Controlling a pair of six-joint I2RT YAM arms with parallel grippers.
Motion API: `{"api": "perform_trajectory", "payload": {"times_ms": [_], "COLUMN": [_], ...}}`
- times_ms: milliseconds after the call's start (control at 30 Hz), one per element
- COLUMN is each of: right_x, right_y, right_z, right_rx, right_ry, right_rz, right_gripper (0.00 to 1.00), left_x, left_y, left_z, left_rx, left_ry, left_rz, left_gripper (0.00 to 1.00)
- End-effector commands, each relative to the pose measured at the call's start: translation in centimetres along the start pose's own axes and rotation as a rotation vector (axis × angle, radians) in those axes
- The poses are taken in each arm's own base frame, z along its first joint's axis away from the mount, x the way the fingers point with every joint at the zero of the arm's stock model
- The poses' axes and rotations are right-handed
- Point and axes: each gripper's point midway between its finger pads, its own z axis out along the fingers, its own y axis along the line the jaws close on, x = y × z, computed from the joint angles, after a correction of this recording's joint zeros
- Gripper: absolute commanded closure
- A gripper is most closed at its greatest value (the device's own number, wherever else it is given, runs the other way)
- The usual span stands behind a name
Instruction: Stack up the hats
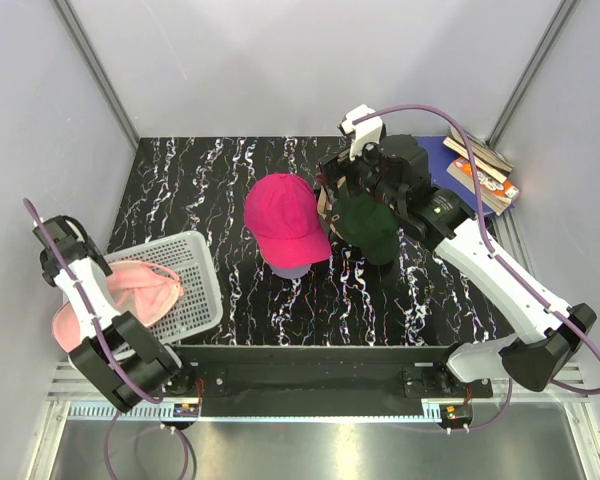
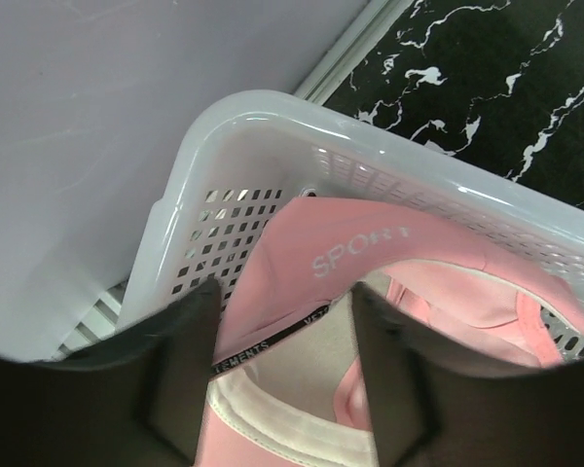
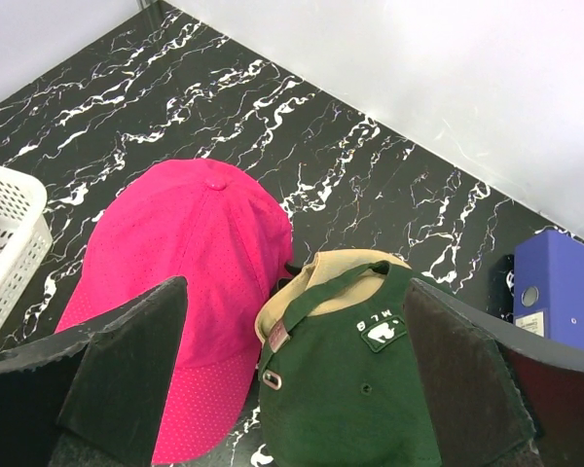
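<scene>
Five caps, one basket [image 1: 202, 300].
Lower left, basket holds pink cap [image 2: 370, 253] ("SPORT"), left gripper [image 2: 284, 292] straddling it, grip unclear; centre, right gripper [image 3: 294, 287] spread over green cap [image 3: 360, 389] ("MLB") atop tan cap [image 3: 341, 265], magenta cap [image 3: 175, 253] covering lavender cap [image 1: 292, 270].

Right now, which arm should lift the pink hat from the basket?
Left: its jaws straddle the light pink hat in the white basket. The right jaws hang open over the dark green hat.
</scene>
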Motion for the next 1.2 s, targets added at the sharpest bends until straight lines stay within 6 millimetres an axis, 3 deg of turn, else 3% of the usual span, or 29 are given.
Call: {"api": "perform_trajectory", "payload": {"times_ms": [0,167,333,533,700,933,1033,1167], "right_x": [-2.0,-1.7,-1.1,-1.2,-2.3,-5.0,-6.0,-6.4], "right_y": [-0.9,-1.4,-1.8,-2.0,-1.8,-1.0,-0.6,-0.5], "right_z": [-1.0,-1.3,-1.7,-2.1,-2.6,-3.1,-3.4,-3.3], "right_rx": [0.035,0.06,0.079,0.094,0.075,0.024,0.001,-0.008], "right_ry": [-0.067,-0.065,-0.056,-0.065,-0.095,-0.163,-0.19,-0.205], "right_rz": [-0.006,-0.011,-0.013,-0.016,-0.019,-0.018,-0.013,-0.009], "right_gripper": [0.0,0.01,0.0,0.0,0.0,0.0,0.0,0.0], "left_x": [-1.1,-1.4,-1.8,-3.8,-5.2,-7.4,-7.7,-10.0], "left_y": [0.8,0.4,-0.4,-3.3,-6.7,-9.2,-10.2,-11.1], "left_z": [-0.2,-0.4,-0.8,-3.8,-8.8,-16.4,-17.1,-18.8], "left_rx": [-0.046,-0.021,0.026,0.213,0.442,0.652,0.711,0.772], "left_ry": [0.019,0.027,0.018,-0.019,-0.096,-0.248,-0.233,-0.283], "left_rz": [-0.006,-0.014,-0.024,-0.06,-0.072,-0.12,-0.148,-0.222], "left_gripper": [0.52,0.82,1.0,1.0,1.0,1.0,1.0,1.0]}}
